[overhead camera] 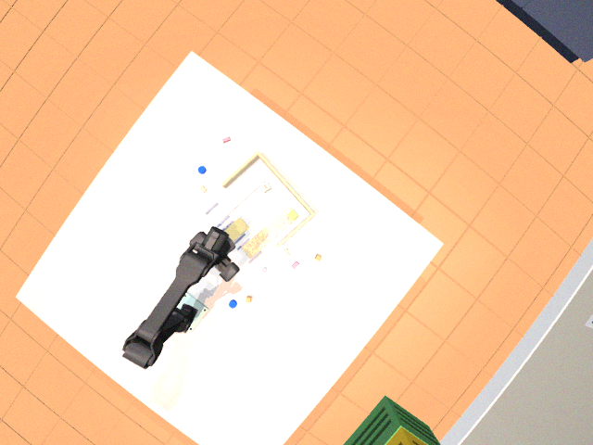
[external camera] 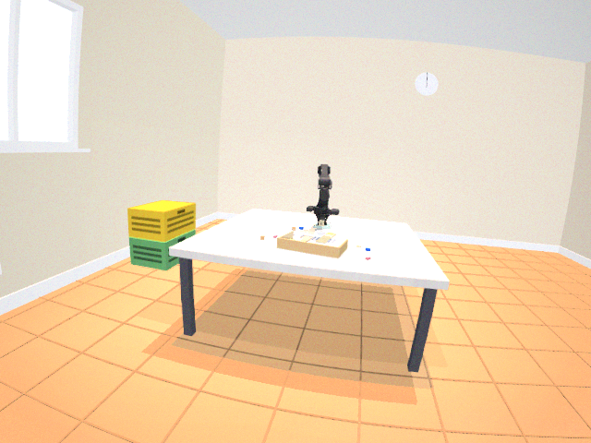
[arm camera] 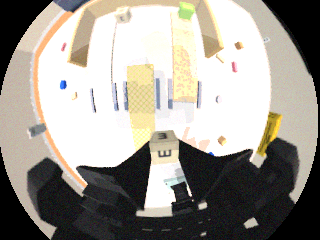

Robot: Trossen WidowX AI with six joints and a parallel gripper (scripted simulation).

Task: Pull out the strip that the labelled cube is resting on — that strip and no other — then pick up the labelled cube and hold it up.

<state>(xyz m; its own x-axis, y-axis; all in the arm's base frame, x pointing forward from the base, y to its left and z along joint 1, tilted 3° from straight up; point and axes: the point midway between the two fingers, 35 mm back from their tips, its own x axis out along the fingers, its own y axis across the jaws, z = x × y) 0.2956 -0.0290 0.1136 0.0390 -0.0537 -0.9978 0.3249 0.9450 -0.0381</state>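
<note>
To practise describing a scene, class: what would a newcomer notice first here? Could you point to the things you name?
Probably the black arm (overhead camera: 165,306) (external camera: 324,190) over the white table (overhead camera: 354,268) (external camera: 305,269), its fingers shut on a lettered cube (arm camera: 164,149). Next, the stacked yellow crate (external camera: 145,221) and green crate (external camera: 148,252) on the floor, left of the table in the exterior view.

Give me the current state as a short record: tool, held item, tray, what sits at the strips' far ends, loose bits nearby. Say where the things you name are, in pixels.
tool: closed on the cube (arm camera: 162,154), gripper (overhead camera: 223,252) (external camera: 321,220) (arm camera: 163,142)
held item: beige cube, letters on two visible faces
tray: wooden-walled (overhead camera: 287,183) (external camera: 310,245) (arm camera: 79,42), side nearest the arm open
speckled strip (arm camera: 184,75): green cube (overhead camera: 292,214) (arm camera: 186,10) at far end
thin strip (arm camera: 111,55): lettered cube (overhead camera: 266,186) (arm camera: 123,15) at far end
loose bits: blue, pink, and orange pieces outside the tray
</note>
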